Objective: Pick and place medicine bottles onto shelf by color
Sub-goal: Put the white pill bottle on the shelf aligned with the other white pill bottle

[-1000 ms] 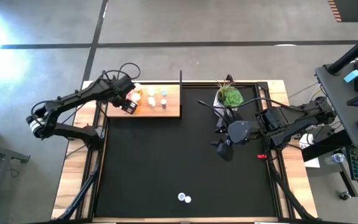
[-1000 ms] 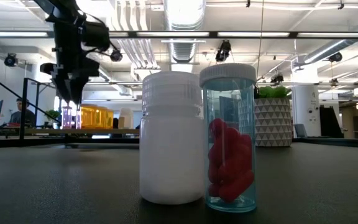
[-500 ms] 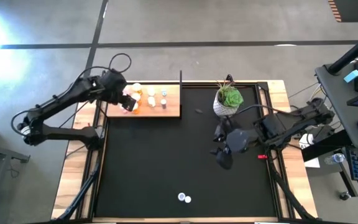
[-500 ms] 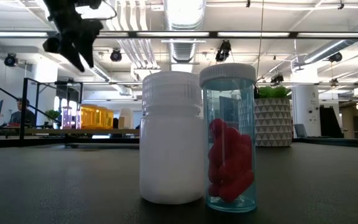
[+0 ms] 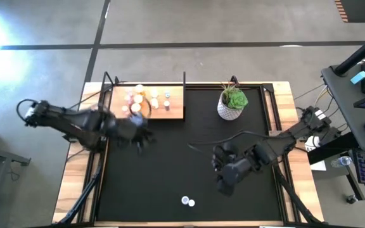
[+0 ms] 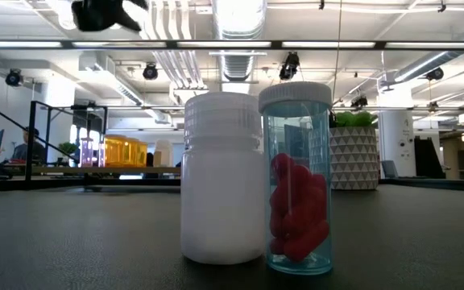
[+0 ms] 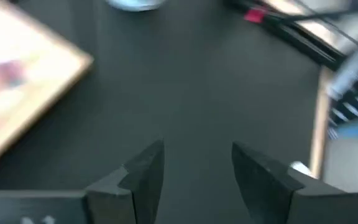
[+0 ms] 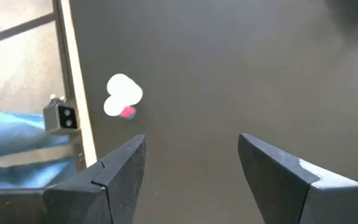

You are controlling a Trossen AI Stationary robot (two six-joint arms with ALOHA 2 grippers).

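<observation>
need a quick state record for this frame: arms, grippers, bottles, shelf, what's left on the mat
left gripper: open, empty, over the black mat just in front of the shelf
right gripper: open, empty, over the mat, above and near the two loose bottles
shelf: light wood board at the mat's far left corner, several small bottles on it
white bottle: upright on the mat near its front edge, touching the clear one
clear bottle of red pills: upright beside it
potted plant: far right of the mat

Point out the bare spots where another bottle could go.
The black mat is bare between the shelf and the two bottles near its front edge. The shelf's left half is crowded with bottles; its right end is free.
</observation>
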